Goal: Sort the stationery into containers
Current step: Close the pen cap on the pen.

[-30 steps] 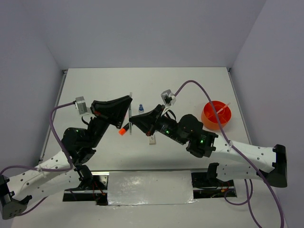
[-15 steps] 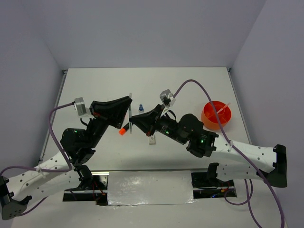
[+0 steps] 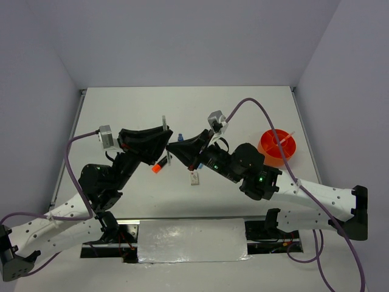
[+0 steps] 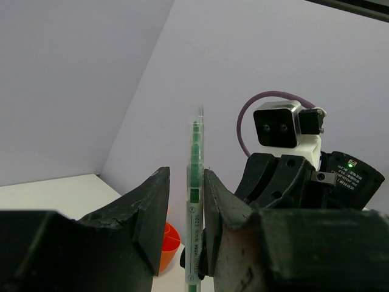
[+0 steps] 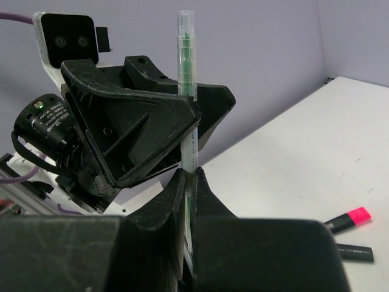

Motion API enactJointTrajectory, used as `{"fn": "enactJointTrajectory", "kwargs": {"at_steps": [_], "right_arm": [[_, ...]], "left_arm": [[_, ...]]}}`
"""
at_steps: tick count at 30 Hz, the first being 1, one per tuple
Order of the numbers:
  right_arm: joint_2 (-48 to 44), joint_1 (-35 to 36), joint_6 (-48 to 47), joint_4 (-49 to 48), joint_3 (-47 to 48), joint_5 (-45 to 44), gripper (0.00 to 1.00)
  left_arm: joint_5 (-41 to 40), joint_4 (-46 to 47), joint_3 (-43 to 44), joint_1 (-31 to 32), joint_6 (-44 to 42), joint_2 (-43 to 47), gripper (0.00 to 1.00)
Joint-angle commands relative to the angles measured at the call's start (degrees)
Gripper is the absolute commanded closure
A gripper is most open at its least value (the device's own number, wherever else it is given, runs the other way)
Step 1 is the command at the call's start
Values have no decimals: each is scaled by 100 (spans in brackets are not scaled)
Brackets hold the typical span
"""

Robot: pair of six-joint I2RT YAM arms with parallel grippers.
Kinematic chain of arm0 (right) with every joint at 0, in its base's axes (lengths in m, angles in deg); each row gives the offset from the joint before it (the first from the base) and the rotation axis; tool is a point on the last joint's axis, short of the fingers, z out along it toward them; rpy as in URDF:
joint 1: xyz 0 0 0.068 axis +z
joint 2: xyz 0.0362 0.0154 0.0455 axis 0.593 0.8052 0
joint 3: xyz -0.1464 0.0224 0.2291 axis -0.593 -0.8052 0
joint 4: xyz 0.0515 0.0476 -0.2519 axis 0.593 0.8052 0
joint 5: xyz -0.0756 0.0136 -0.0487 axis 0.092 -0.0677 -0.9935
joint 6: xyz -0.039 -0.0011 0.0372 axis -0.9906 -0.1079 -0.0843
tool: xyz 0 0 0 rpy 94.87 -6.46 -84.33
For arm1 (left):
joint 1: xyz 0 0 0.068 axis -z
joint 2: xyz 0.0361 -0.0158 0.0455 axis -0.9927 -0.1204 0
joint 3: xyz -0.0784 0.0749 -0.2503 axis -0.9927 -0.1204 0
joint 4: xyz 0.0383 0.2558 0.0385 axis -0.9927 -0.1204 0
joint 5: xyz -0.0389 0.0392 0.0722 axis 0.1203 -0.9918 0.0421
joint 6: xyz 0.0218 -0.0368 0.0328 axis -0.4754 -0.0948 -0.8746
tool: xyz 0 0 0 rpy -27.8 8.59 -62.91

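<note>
A matte white tabletop (image 3: 243,109) fills the middle of the top view, closed in by plain pale lavender walls (image 3: 182,42) at the back and on both sides. A shiny silver sheet (image 3: 191,240) lies at the bottom centre.

Just left of centre, held off the surface, a thin clear plastic pen with a green core (image 3: 163,121) stands upright between the two arms. The right gripper (image 5: 188,176) is pinched tight on the pen's lower shaft. The left gripper (image 4: 185,176) has its fingers slightly apart on either side of the pen, with a sliver of gap showing.

The round bright-orange plastic bowl (image 3: 265,153) sits at centre right. A black highlighter with an orange cap (image 3: 157,168) and a small white block (image 3: 194,178) lie on the table below the grippers. A pink-capped black highlighter (image 5: 349,218) lies at the lower right of the right wrist view.
</note>
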Motion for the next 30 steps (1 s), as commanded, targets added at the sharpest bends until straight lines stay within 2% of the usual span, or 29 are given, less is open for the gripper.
{"fn": "enactJointTrajectory", "kwargs": {"at_steps": [1, 8, 11, 14, 18, 20, 22, 24, 27, 28, 30], "right_arm": [[-108, 17, -166, -406, 305, -56, 100], [-108, 17, -297, -371, 270, -100, 100], [-116, 17, -368, -362, 261, -100, 100], [-125, 17, -385, -336, 226, -135, 100], [-116, 18, -394, -292, 191, -74, 100], [-116, 17, -385, -274, 165, -65, 100], [-116, 17, -385, -239, 138, -39, 100], [-125, 17, -429, -239, 103, 23, 100], [-160, 17, -561, -300, 33, 312, 100], [-178, 26, -613, -275, 24, 452, 90], [-195, 9, -649, -196, 42, 541, 79]], "left_arm": [[95, 150, -37, 24, -88, 54, 59], [402, 115, 85, 15, -236, 45, 54], [587, -51, 218, 15, -342, 19, 56], [702, -148, 288, 24, -404, 1, 68], [693, -254, 350, 24, -439, 19, 78], [693, -289, 367, 24, -465, 19, 80], [702, -359, 411, 15, -492, 28, 87], [702, -464, 525, 24, -492, 1, 99], [798, -614, 648, 24, -527, -43, 100], [842, -623, 657, 24, -544, -51, 100], [851, -641, 701, 24, -510, -51, 100]]}}
